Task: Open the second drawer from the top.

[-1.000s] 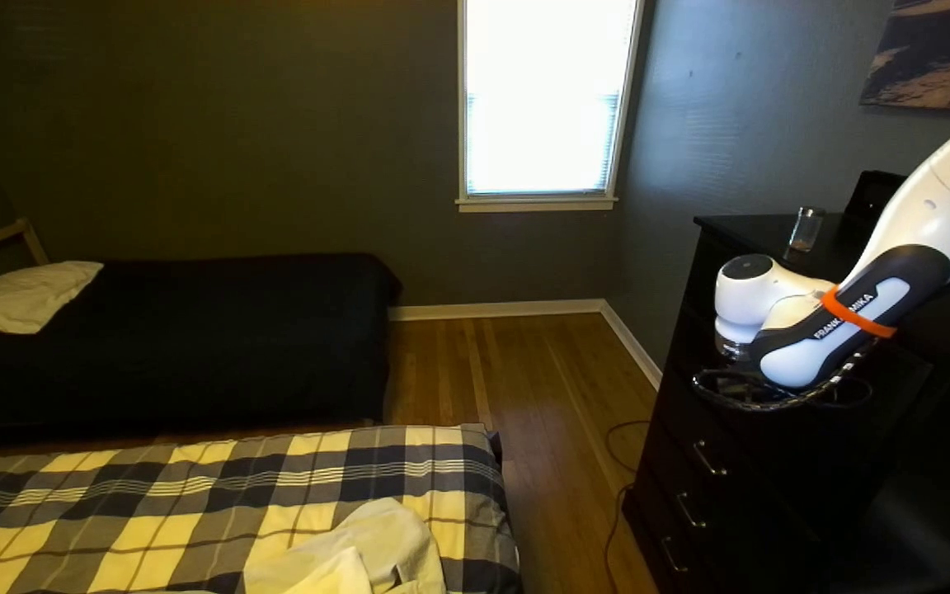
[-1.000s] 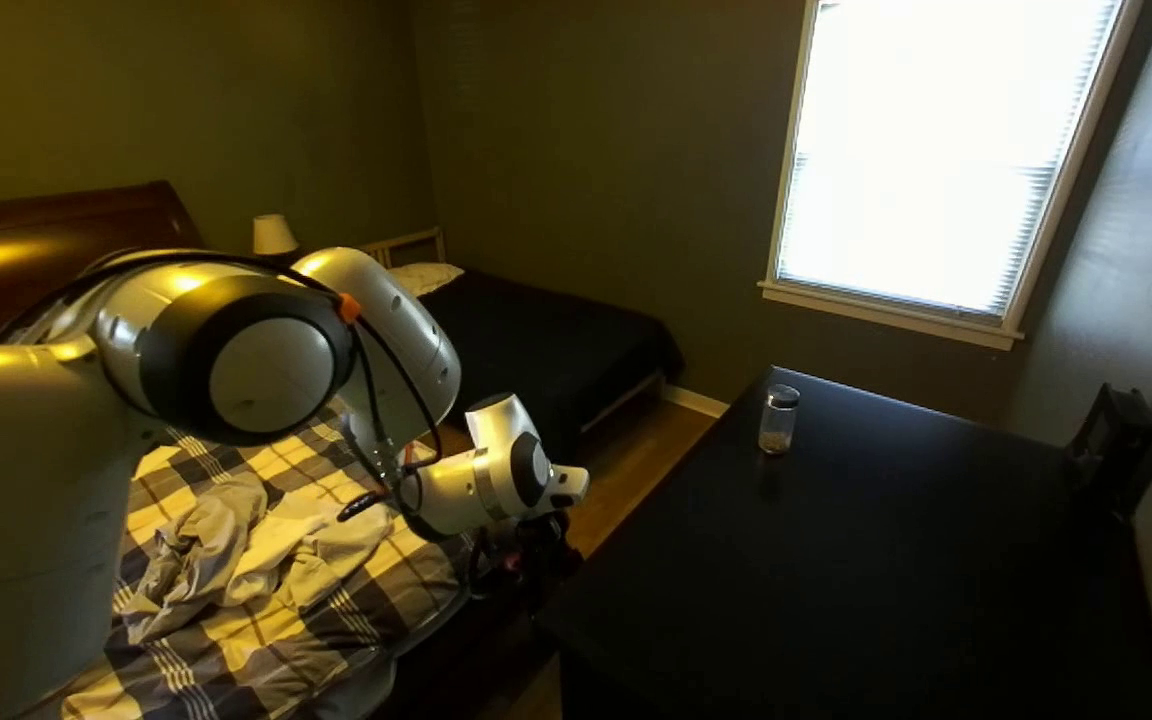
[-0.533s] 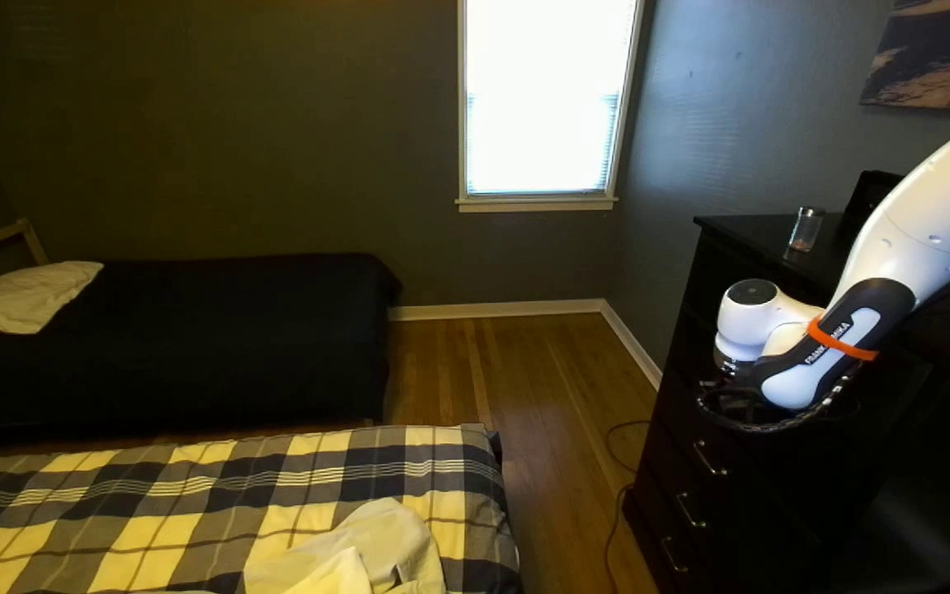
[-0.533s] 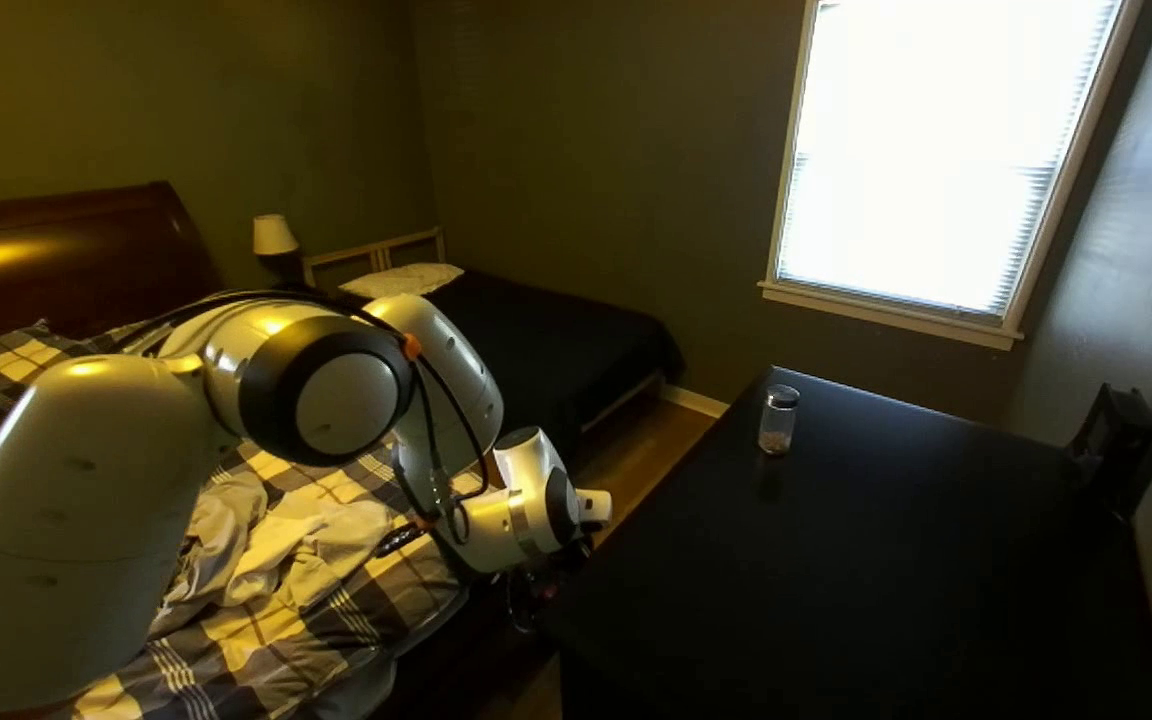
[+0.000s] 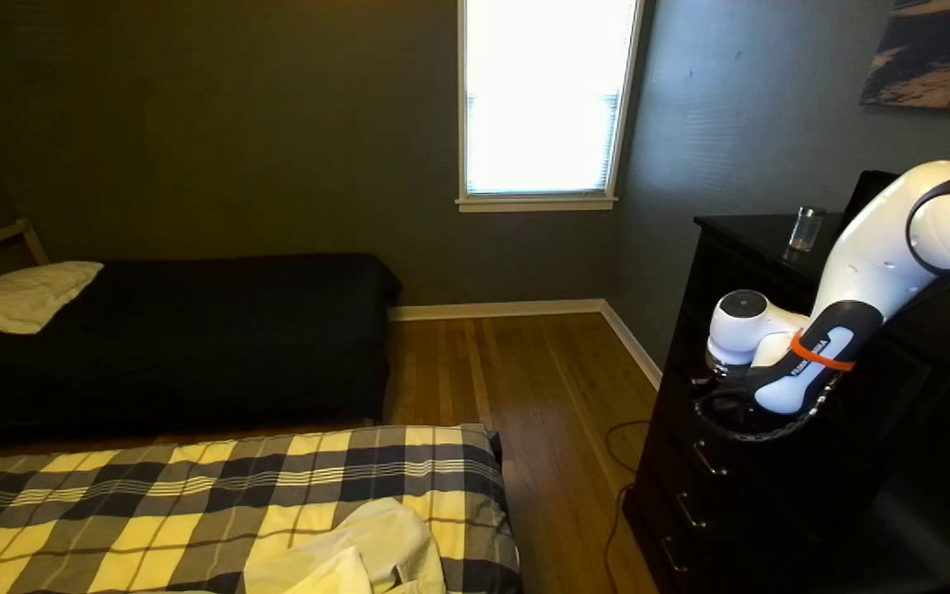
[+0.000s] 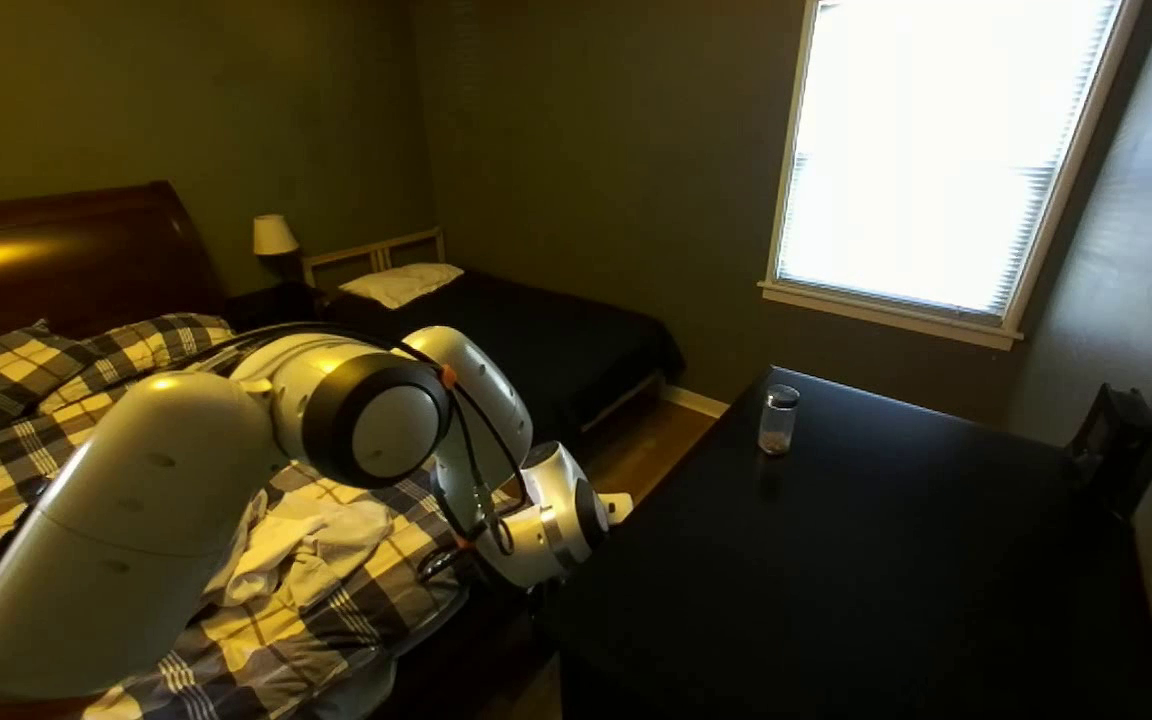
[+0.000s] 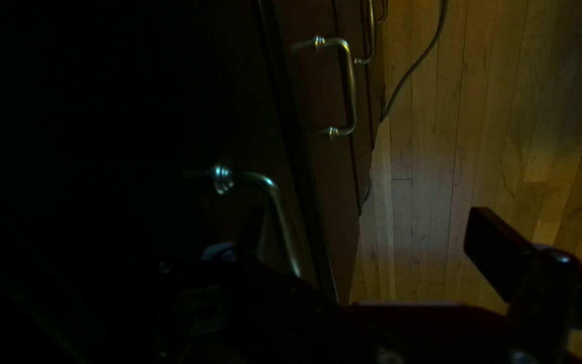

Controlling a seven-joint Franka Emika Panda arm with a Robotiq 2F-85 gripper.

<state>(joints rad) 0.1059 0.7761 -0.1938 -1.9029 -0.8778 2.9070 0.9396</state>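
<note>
tool [image 7: 367, 220]: in the wrist view, released; its fingers [image 7: 490, 253] stand wide apart, with floor [image 7: 498, 126] and part of the dresser [image 7: 339, 212] showing in the gap.
drawer [image 7: 220, 126]: same view; the near-black front at the left, just beside the finger on that side of the picture.
pull [image 7: 285, 222]: the nearest metal bar, on that front; in the picture it falls between the fingers, close to the one at the left, its lower end hidden by the tool. whether they touch, cannot tell.
lower pulls [image 7: 350, 86]: three, further off toward the top middle, on the rows beneath.
cord [image 7: 417, 65]: lies curved across the floor, beyond the fronts.
arm [image 5: 862, 264]: in an exterior view, comes in from the right edge and bends down before the dresser, its wrist [image 5: 739, 326] in front of the second row, so the drawer is mostly covered there.
tool, same view: dark, under the wrist; fingers too dim to read.
counter [image 6: 886, 560]: in an exterior view, the dresser's top, bearing an upright jar [image 6: 778, 420] near the far corner and a black object [image 6: 1116, 450] at the right.
counter edge: the wrist is just beside it, at the left; tool and drawer are hidden.
</note>
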